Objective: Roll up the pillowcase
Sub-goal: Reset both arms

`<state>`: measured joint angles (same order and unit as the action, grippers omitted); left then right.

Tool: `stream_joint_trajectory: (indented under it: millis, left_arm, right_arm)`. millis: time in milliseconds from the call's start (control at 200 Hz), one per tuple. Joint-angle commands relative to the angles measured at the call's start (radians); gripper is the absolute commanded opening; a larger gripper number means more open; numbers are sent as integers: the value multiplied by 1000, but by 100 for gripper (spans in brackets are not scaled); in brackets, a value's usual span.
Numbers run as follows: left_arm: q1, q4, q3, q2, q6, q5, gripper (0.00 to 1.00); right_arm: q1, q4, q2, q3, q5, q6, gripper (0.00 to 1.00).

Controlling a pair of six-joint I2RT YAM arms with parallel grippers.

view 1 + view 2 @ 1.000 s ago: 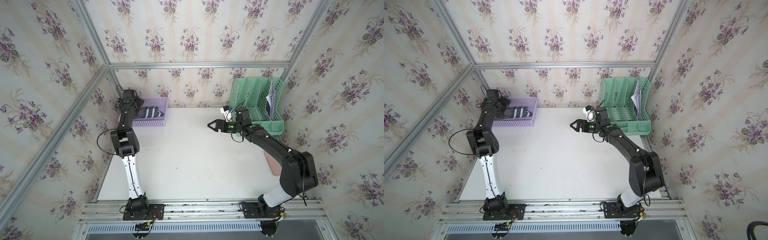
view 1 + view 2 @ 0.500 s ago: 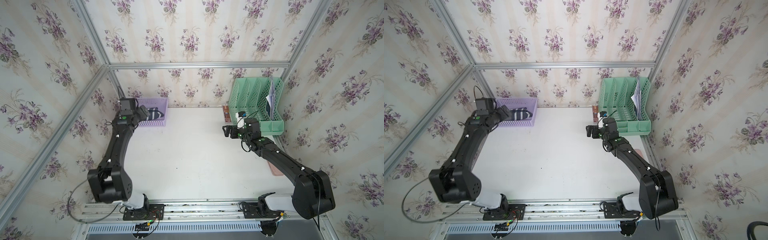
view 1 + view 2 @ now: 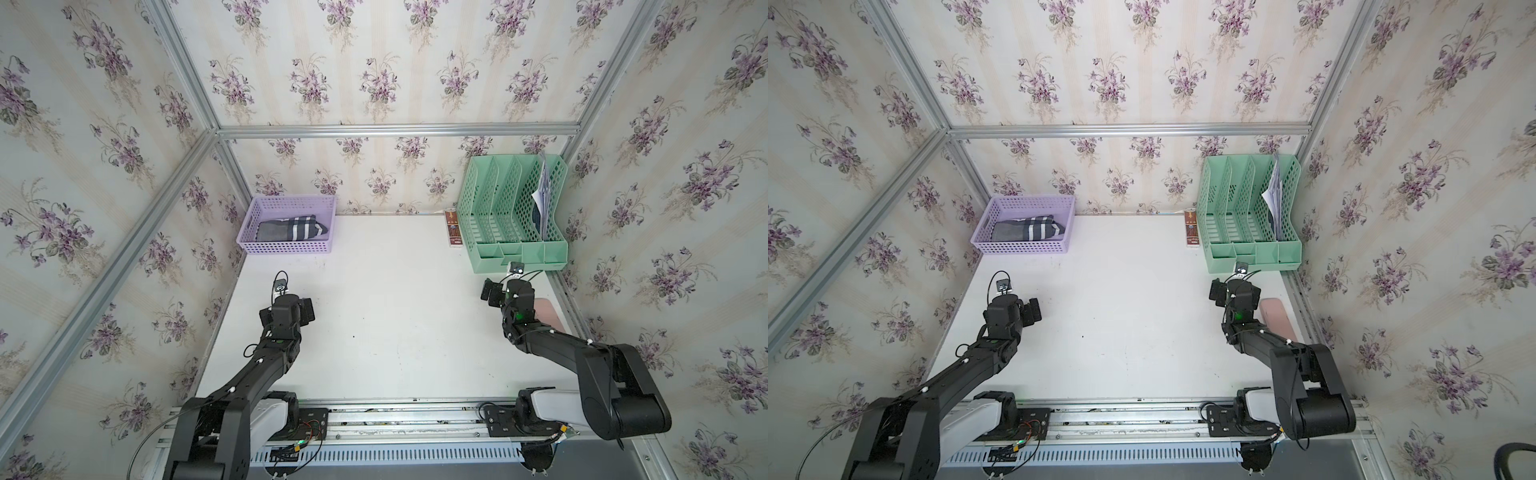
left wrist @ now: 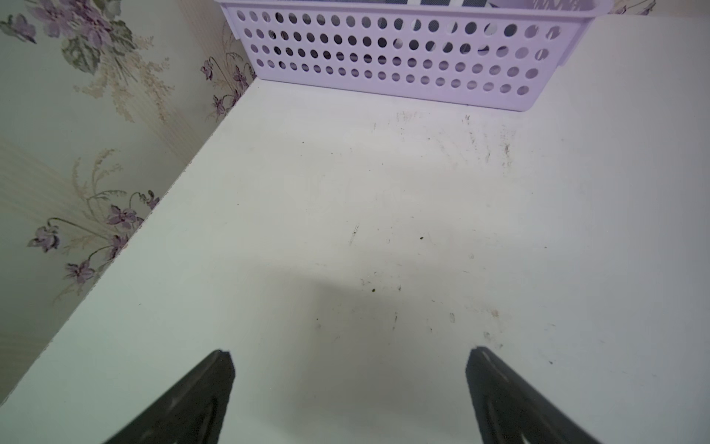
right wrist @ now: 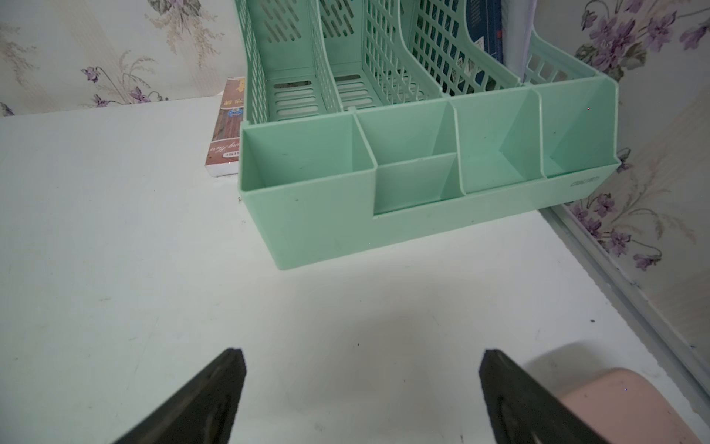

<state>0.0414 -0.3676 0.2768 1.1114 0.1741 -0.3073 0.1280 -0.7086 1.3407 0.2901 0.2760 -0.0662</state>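
Found the pillowcase (image 3: 291, 227) rolled into a bundle inside the basket (image 3: 286, 248) — judged the rolling done. Saw left tool (image 4: 350, 351) and right tool (image 5: 363, 351) spread apart, empty, above the tabletop (image 3: 395, 311) — well clear of the basket.

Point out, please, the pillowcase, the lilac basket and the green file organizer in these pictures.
pillowcase (image 3: 291, 228): in a top view, middle of the cloth.
lilac basket (image 3: 286, 248): in a top view, near perforated wall.
green file organizer (image 5: 326, 226): right wrist view, front wall.

The white table (image 3: 395, 316) held a purple basket (image 3: 286, 248) in its far left corner, a green rack (image 3: 515, 259) far right, and maybe a brown book (image 3: 454, 228) beside it.
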Motion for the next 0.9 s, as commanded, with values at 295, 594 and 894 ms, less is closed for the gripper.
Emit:
stream_joint_trajectory:
  millis: [295, 594, 894]
  left_arm:
    - [29, -767, -102, 294, -225, 155, 99]
    - [2, -382, 150, 391, -179, 113, 99]
    - [2, -363, 152, 384, -175, 116, 99]
  right_arm:
    - [-14, -731, 175, -170, -177, 133, 100]
    - [-28, -650, 207, -97, -102, 90, 100]
    - [-85, -556, 200, -61, -210, 57, 100]
